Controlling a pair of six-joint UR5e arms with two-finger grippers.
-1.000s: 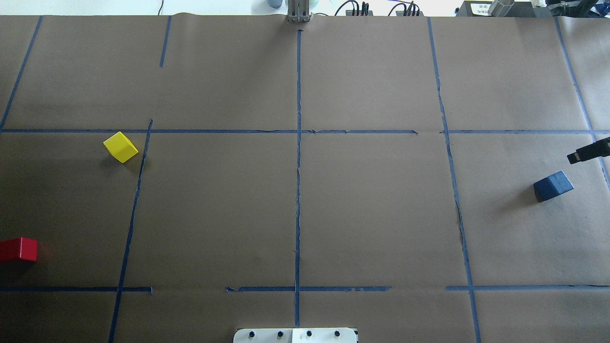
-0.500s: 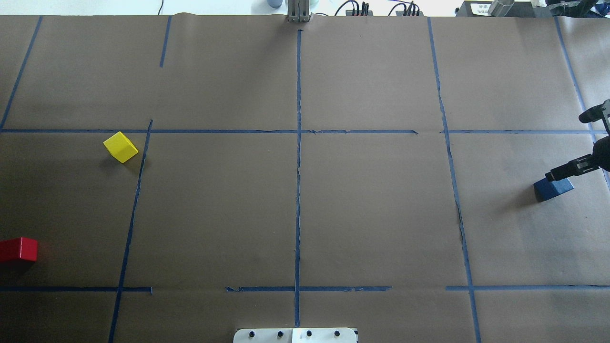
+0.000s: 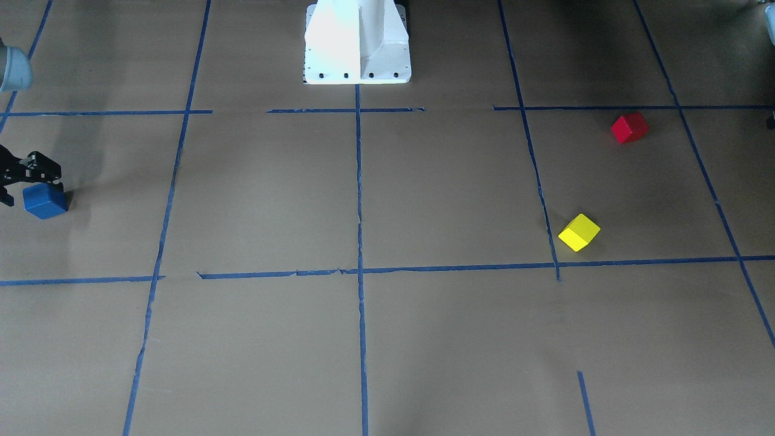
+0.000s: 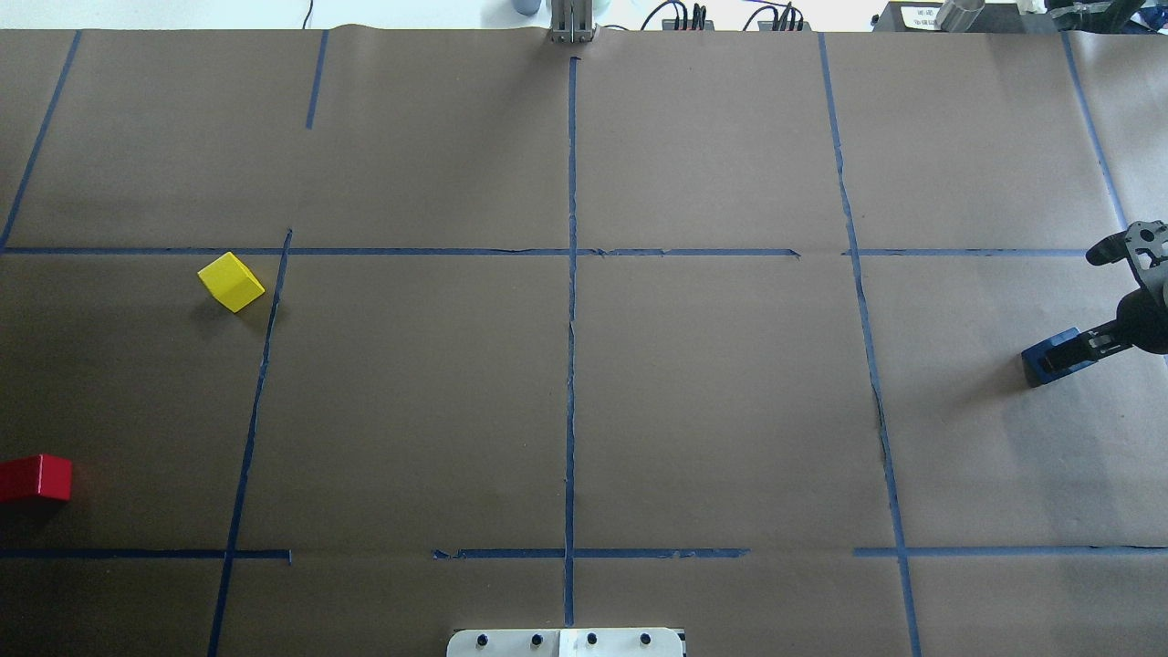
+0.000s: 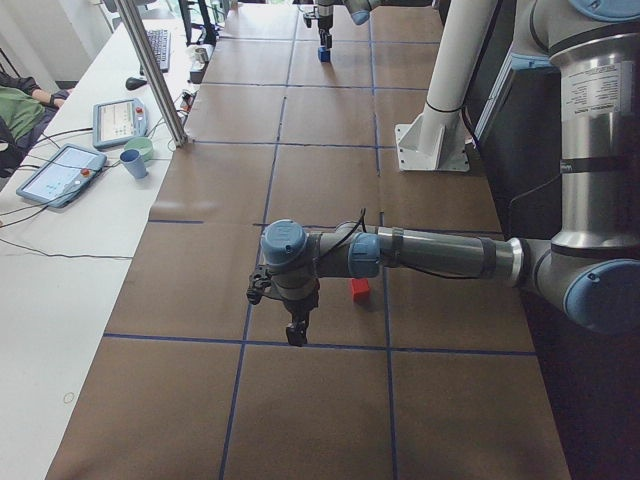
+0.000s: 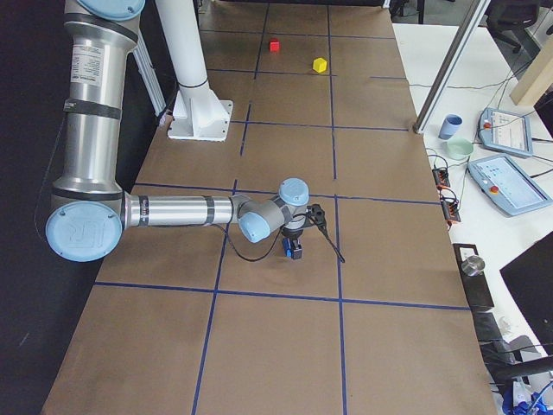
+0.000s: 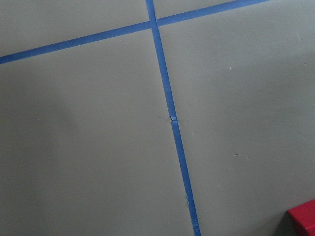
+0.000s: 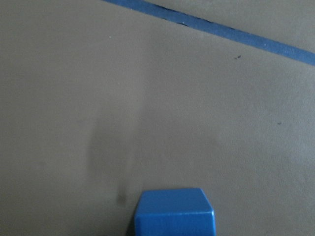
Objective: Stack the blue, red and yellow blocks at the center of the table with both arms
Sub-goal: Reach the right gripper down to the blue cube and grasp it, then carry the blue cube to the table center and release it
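Note:
The blue block (image 4: pixel 1043 362) lies at the table's far right, also in the front view (image 3: pixel 45 203) and low in the right wrist view (image 8: pixel 174 214). My right gripper (image 4: pixel 1069 308) is open, hovering just over it; one finger (image 4: pixel 1081 349) overlaps the block. The yellow block (image 4: pixel 231 282) and the red block (image 4: pixel 36 477) lie at the left. My left gripper (image 5: pixel 296 332) shows only in the exterior left view, beside the red block (image 5: pixel 359 289); I cannot tell whether it is open. A red corner (image 7: pixel 302 219) shows in the left wrist view.
Blue tape lines cross at the table's centre (image 4: pixel 572 253). The white robot base (image 3: pixel 357 42) stands at the near edge. Tablets and cups (image 5: pixel 132 160) sit on a side desk beyond the far edge.
My right gripper has come in from the right edge and moved towards the blue block; one finger now overlaps it. The blocks have not moved.

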